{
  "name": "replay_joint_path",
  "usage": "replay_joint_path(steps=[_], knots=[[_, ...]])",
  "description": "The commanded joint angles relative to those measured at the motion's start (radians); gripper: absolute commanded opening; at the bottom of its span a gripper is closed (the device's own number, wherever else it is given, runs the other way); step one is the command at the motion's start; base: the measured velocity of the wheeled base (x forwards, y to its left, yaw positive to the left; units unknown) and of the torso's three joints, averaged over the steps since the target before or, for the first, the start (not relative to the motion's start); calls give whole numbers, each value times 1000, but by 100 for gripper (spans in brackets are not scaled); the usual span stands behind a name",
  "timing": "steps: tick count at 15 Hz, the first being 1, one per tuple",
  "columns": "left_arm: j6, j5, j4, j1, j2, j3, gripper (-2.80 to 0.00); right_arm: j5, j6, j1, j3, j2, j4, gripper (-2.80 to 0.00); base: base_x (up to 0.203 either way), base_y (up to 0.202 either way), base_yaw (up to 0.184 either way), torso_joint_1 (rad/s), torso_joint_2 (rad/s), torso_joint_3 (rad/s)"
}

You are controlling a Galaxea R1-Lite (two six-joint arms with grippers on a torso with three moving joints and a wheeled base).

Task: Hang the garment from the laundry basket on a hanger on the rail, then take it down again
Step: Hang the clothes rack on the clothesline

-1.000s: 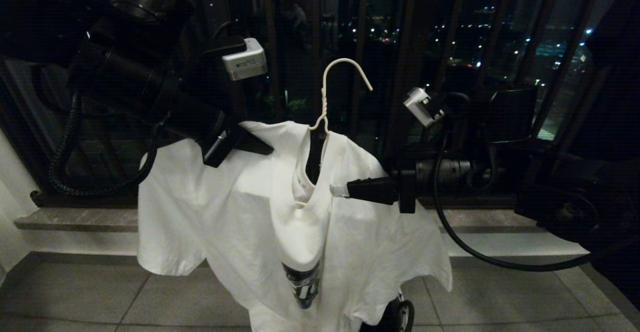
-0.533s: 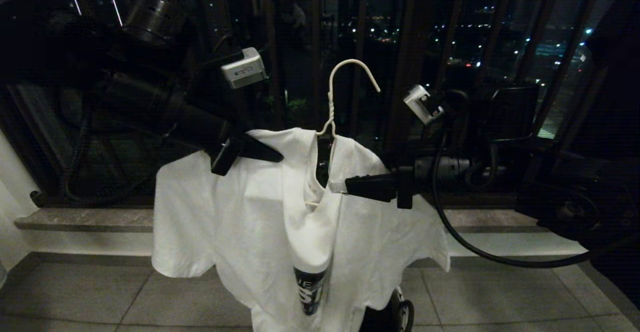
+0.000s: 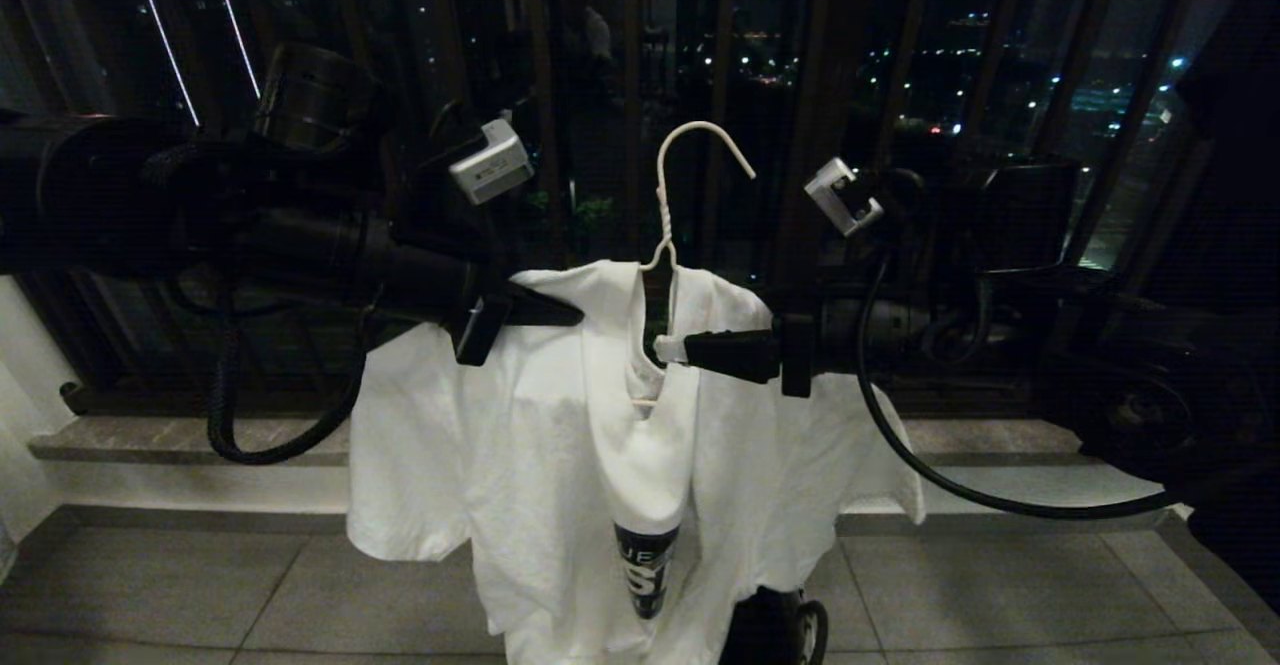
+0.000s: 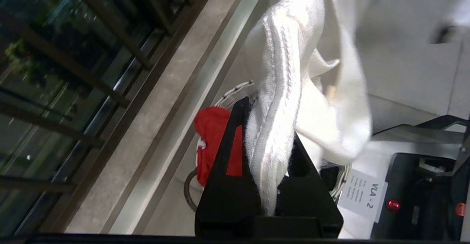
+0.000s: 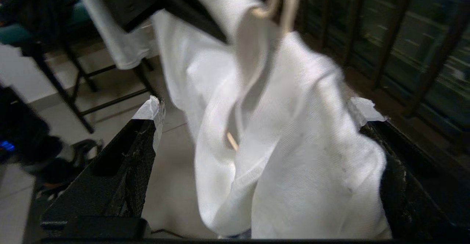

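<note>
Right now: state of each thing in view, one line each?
T-shirt: draped on the hanger, held up in the air.
Hanger: upright, hook free, on no rail.
Left gripper: shut on the T-shirt's shoulder.
Right gripper: open, fingers either side of the cloth.
Laundry basket: on the floor, holds red cloth.

Both arms reach level toward each other, left tool [image 3: 560, 313] clamped tight, right tool [image 3: 668, 349] spread wide.

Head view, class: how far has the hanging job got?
Done: the garment is out of the laundry basket and draped on the hanger. In hand: the left gripper is shut on its shoulder; the right gripper is open around the collar. Left: hooking onto the rail, not in view, then taking it down.
</note>
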Motion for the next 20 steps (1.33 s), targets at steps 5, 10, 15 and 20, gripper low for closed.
replay_joint_path(steps=[5, 10, 15, 20], knots=[[-1, -6, -111, 12, -60, 125, -280, -65, 3, -32, -54, 38, -4, 0, 0, 0, 0, 0, 0, 0], [-22, -6, -145, 26, -62, 136, -280, -67, 8, -83, -80, 38, -6, 0, 0, 0, 0, 0, 0, 0], [-73, -11, -236, 47, -86, 197, -280, -67, 23, -156, -97, 16, -6, 0, 0, 0, 0, 0, 0, 0], [-122, -43, -300, 69, -132, 262, -280, -68, 33, -208, -111, -12, -1, -280, 0, 0, 0, 0, 0, 0]])
